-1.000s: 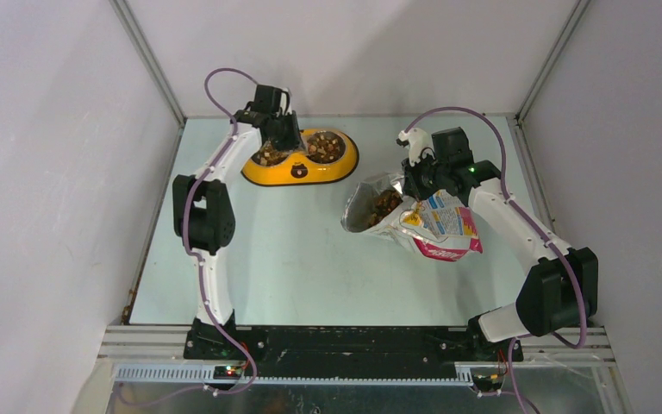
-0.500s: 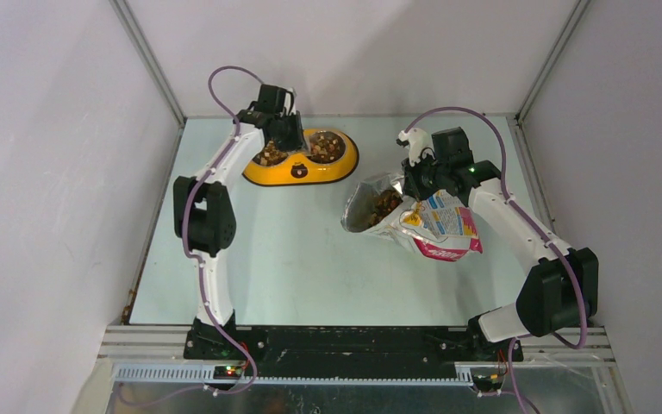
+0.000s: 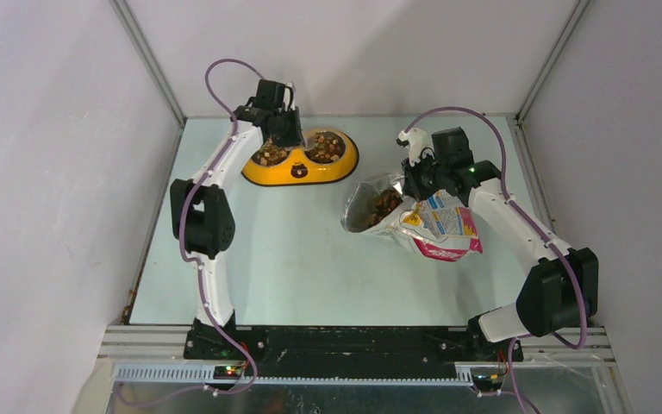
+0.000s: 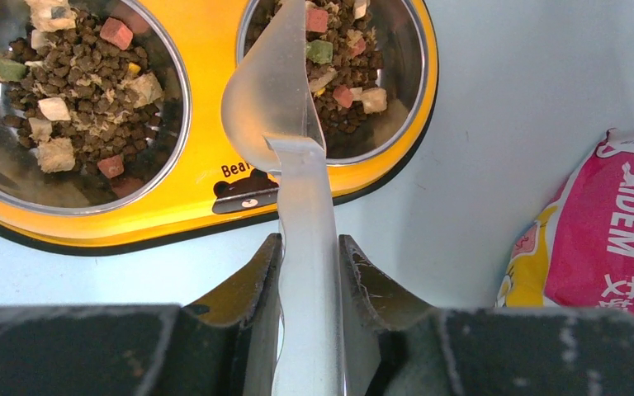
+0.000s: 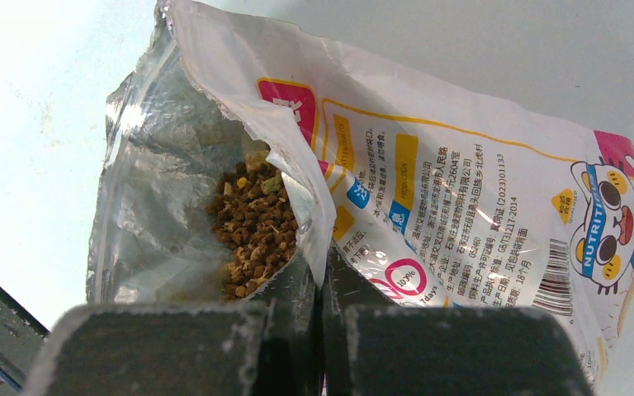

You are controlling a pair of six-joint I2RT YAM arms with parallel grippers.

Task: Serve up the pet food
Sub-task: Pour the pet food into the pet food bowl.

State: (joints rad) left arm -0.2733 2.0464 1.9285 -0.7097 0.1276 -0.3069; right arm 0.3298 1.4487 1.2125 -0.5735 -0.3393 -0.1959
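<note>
- The pet food (image 4: 74,107) is small dark-brown kibble mixed with pale, reddish and a few green cubes. It fills both steel bowls of the yellow feeder (image 4: 206,66), which sits at the far side of the table (image 3: 293,259).
- More of the same kibble lies in a brown heap low inside the silvery mouth of the open bag (image 5: 462,190). The bag lies on its side right of the table's centre, close to the feeder, with its mouth facing left in the top view.
- The left arm stretches far forward, its wrist above the far-left part of the feeder.
- The left gripper (image 4: 308,247) is clamped on the handle of a clear plastic scoop (image 4: 276,107), one finger on each side. The cup of the scoop hangs over the yellow ridge between the two bowls and the edge of the right one.
- The right arm bends forward and inward to the bag's mouth.
- The right gripper (image 5: 320,285) has its fingers pressed together on the torn upper lip of the bag, beside the heap of kibble.
</note>
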